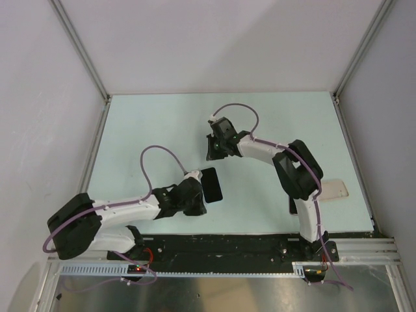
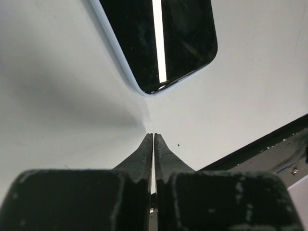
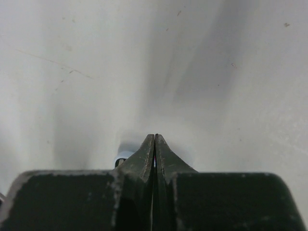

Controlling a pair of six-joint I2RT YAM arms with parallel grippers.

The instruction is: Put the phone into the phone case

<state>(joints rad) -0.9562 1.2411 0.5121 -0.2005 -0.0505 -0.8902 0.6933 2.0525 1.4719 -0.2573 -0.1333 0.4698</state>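
The phone (image 1: 212, 184) is a glossy black slab with a thin pale rim, lying flat on the table in front of my left arm. In the left wrist view its rounded corner (image 2: 163, 43) fills the top, with a bright light streak on the glass. My left gripper (image 1: 201, 195) is shut and empty, its tips (image 2: 153, 135) low over the table just short of that corner. My right gripper (image 1: 212, 155) is shut (image 3: 154, 135) over bare table beyond the phone's far end. A small pale-rimmed corner (image 3: 121, 158) peeks from under its fingers. No separate matte black phone case shows.
A pale beige flat rounded piece (image 1: 335, 191) lies at the right, behind the right arm's elbow. The black base rail (image 1: 227, 246) runs along the near table edge and shows in the left wrist view (image 2: 269, 147). Walls enclose the table on three sides.
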